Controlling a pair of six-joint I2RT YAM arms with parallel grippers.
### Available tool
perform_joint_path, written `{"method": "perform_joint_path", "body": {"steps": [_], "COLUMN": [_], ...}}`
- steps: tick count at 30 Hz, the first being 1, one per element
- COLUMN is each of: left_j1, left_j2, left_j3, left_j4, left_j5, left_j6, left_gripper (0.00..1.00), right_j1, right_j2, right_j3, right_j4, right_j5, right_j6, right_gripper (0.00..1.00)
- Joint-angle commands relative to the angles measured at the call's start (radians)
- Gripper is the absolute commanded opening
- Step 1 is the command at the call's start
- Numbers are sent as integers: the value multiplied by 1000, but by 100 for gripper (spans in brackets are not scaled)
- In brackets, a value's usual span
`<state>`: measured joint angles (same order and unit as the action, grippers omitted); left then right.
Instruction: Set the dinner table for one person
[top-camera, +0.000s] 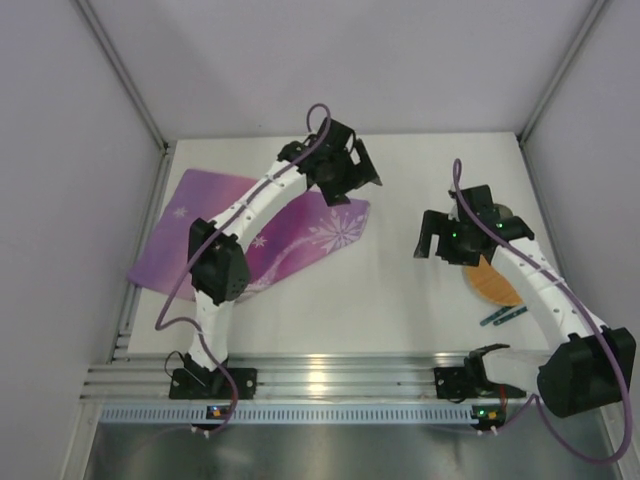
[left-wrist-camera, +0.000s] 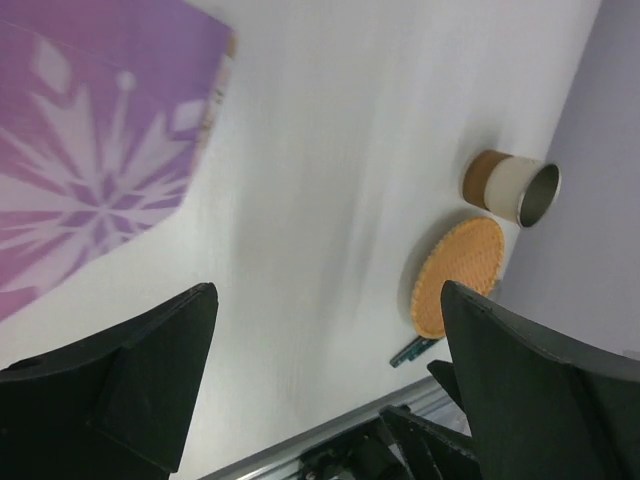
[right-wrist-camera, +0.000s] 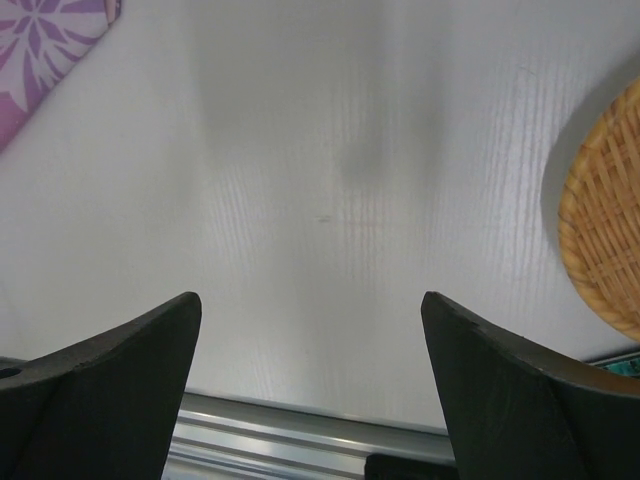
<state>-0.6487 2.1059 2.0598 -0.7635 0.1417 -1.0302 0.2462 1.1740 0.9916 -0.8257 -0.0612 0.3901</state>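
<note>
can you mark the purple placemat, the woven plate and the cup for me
purple placemat (top-camera: 172, 238): top external view, on its plain left part
woven plate (left-wrist-camera: 460, 275): left wrist view, on the middle of its weave
cup (left-wrist-camera: 508, 187): left wrist view, on the white band of its side

Top view: left arm (top-camera: 255, 200) and right arm (top-camera: 535, 275) share one build: white tubular links with small dark dots along them, bulky matte-black joint housings, a purple cable (top-camera: 165, 303) looped outside each, and black bases (top-camera: 210, 382) at the bottom of the frame. Left claw (top-camera: 360, 172) and right claw (top-camera: 432, 248) are all black; green lights glow on the right claw's housing and by the right base, an orange one by the left base. Wrist views: fingers (left-wrist-camera: 120, 380) are matte-black wedges with slanted inner faces, filling both lower corners of each frame.
</note>
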Motion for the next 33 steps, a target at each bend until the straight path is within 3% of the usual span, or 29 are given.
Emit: {"method": "perform_joint_path", "body": {"steps": [1,6,10,13,20,29,33], "left_j1": [47,52,49,35,-17,-100,-97], "left_j2": [-162,-262,-313,-305,-238,-37,25], "left_j3": [17,-234,-491,-578,-609,-497,-442], "left_j4": [-176,-267,-223,-177,-123,-111,-91], "left_j5": [-166,-377,-424,-422,-395,-465,-487], "left_j6": [177,424,505,551,601,637,641], "left_gripper": [99,98,98,99,99,99,90], "right_j1": [-1,-1,-1,-1,-1,-1,-1], "right_j2": [16,24,32,29,7,-69,-120], "right_j3": [32,-2,-7,-1,-5,-57,-71], "right_j4": [57,94,94,89,63,30,0], "right_j5": [-101,-143,-163,-166,-160,-144,-127], "right_j6": [27,58,53,43,41,70,73], "right_gripper": [92,92,92,92,92,92,92]}}
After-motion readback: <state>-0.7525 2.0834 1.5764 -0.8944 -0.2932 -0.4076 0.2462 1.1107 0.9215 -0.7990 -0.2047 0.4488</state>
